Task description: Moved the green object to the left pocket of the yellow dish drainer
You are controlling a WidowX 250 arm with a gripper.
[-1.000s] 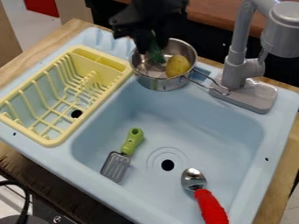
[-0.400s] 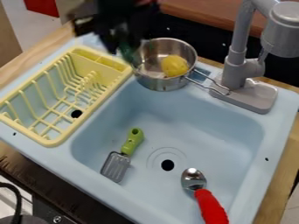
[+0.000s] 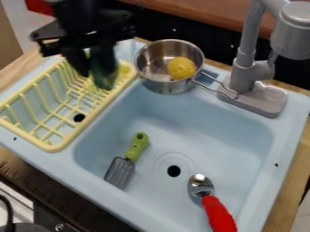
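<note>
The wooden bench [image 3: 293,181] is carrying the pale blue sink [image 3: 181,113], and neither is shifting. The yellow dish drainer [image 3: 51,147] is lying along the sink's left ledge, with its pockets [image 3: 124,72] standing at the far end, partly behind the arm. The grey faucet [image 3: 244,63] is rising from the far right corner. The black robot arm [image 3: 82,13] is doing all the changing: it is swinging leftward from over the metal saucepan [image 3: 169,87] to the far end of the drainer. Its end effector [image 3: 94,69] is pinching the dark green object [image 3: 104,72], which is hanging roughly upright in front of the pockets.

That shift is taking the green object out of the saucepan, so the pick is looking finished and the carry nearly so. What is remaining, I judge, is lining up with the left pocket, lowering and letting go. The object is seeming to hang nearer the right-hand pocket, so the arm is probably needing a little more leftward travel; dropping now is risking the wrong pocket or the rack's prongs.

The red-handled spoon [image 3: 216,210] and the spatula [image 3: 121,172] with its light green handle are resting in the basin, unmoved. The yellow lump [image 3: 181,68] is staying in the saucepan, and the drain hole [image 3: 174,171] is sitting between the two utensils.
</note>
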